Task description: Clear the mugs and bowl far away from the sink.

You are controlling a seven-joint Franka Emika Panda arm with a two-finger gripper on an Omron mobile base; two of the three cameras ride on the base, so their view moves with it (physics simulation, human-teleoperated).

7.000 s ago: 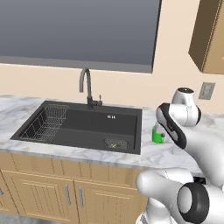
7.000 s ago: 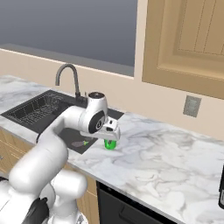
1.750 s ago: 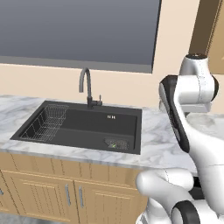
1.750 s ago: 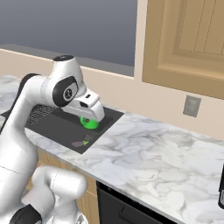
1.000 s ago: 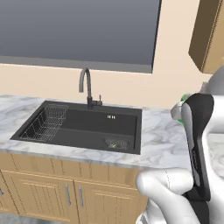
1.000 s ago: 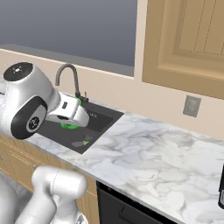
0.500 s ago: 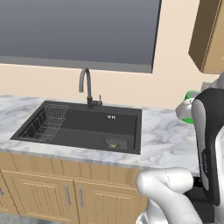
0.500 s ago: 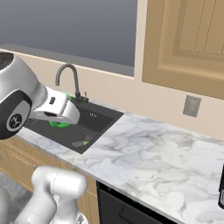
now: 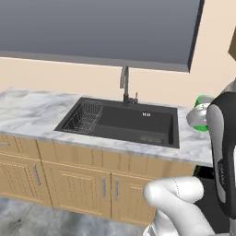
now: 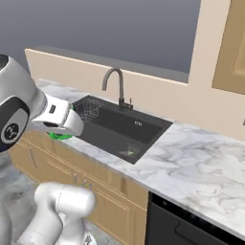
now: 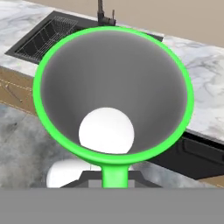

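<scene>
A bright green mug [image 11: 113, 92] is held aloft in the tightly closed gripper [image 10: 60, 125], clear of the marble counter [image 10: 191, 162] and the dark sink [image 9: 129, 122], and could be dropped onto the floor if the narrow grip slips.

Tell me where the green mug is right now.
The green mug is held in the shut tool, lifted off the counter. In the left base view it shows at the right edge, right of the sink.

arm raised, claw [image 10: 61, 128] clamped tight
</scene>
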